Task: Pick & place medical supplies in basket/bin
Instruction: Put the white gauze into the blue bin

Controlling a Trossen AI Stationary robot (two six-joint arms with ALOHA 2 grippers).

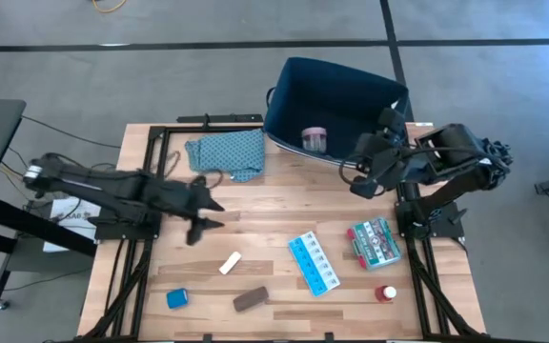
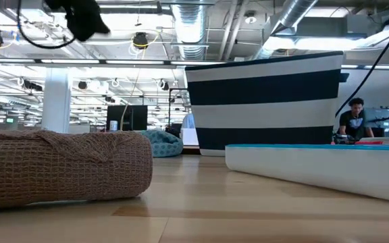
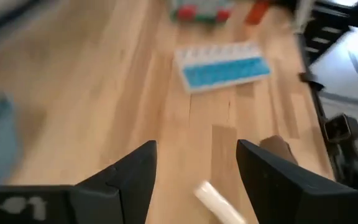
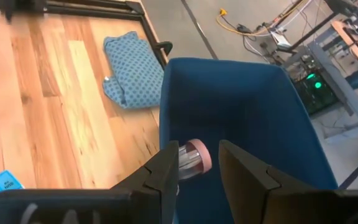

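My left gripper (image 1: 213,214) (image 3: 196,149) is open and hovers over the table's left-middle, with nothing between its fingers. The white piece (image 1: 230,263) (image 3: 219,202) lies on the wood just nearer than it. My right gripper (image 1: 356,181) (image 4: 199,148) is open above the near rim of the navy bin (image 1: 336,100) (image 4: 241,106). The clear jar with a pink lid (image 1: 314,139) (image 4: 194,157) lies on the bin's floor. On the table lie the pill organiser (image 1: 315,264), the green-red packet (image 1: 373,240), the red-white bottle (image 1: 386,293), the brown block (image 1: 250,299) and the blue cube (image 1: 177,298).
A teal patterned cloth (image 1: 225,154) lies bunched at the table's far side, left of the bin. Bare wood stretches between the cloth and the items along the near edge. In the low view the brown block (image 2: 59,165) and the pill organiser (image 2: 316,169) fill the foreground.
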